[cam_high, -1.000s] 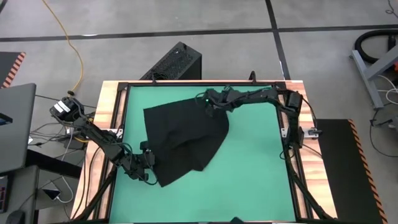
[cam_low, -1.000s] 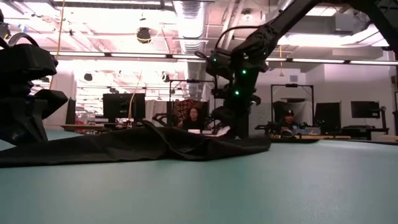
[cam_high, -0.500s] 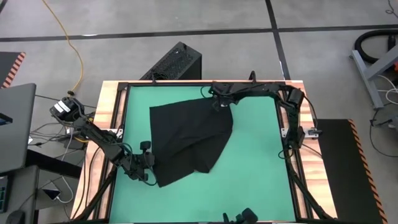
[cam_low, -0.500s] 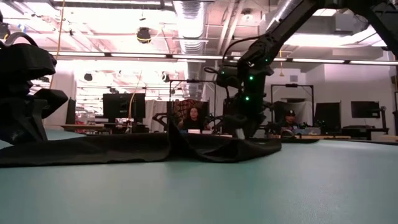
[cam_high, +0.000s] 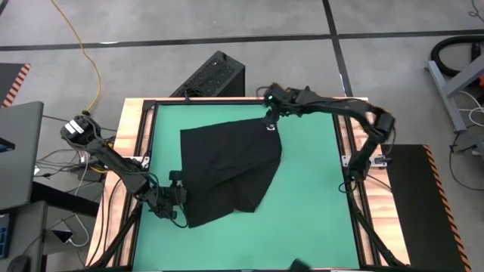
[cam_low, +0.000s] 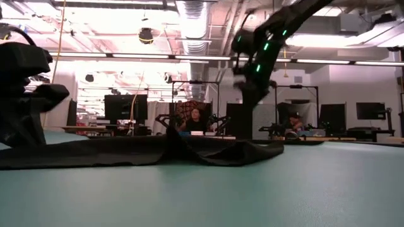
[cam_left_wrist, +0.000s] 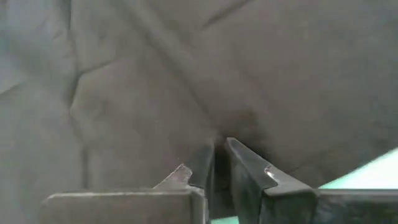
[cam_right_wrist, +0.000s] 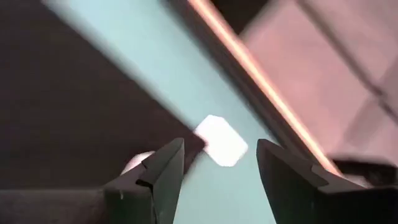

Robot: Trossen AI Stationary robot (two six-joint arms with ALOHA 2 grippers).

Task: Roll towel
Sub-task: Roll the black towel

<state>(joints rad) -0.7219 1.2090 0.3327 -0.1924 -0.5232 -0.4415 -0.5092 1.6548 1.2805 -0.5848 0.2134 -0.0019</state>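
The black towel (cam_high: 231, 162) lies spread on the green mat (cam_high: 310, 196), with a raised crease (cam_low: 170, 137) across its middle. Its white tag (cam_right_wrist: 221, 140) marks the far right corner (cam_high: 270, 127), which rests on the mat. My right gripper (cam_right_wrist: 221, 144) hangs open above that corner, clear of the cloth, and shows high up in the low view (cam_low: 252, 69). My left gripper (cam_high: 180, 199) is at the towel's near left edge, its fingers almost together on the cloth (cam_left_wrist: 219, 142). My left gripper is letting go of the towel at its near left edge (cam_left_wrist: 239, 124), its two fingertips starting to open with only a narrow gap. The fingers slant down from the table's left side. One layer or several, I cannot tell. The towel lies slack on the mat.
A black ribbed box (cam_high: 212, 75) stands on the floor past the far edge. The table's dark frame rails (cam_high: 147, 136) border the mat. A laptop (cam_high: 15, 151) and cables lie off the left side. People sit at desks (cam_low: 197, 120) in the room behind.
My right gripper drew the towel's far right corner toward the far right, spreading the cloth flatter. It then rose well clear, and the corner stayed on the mat. The towel's near left part stayed in place.
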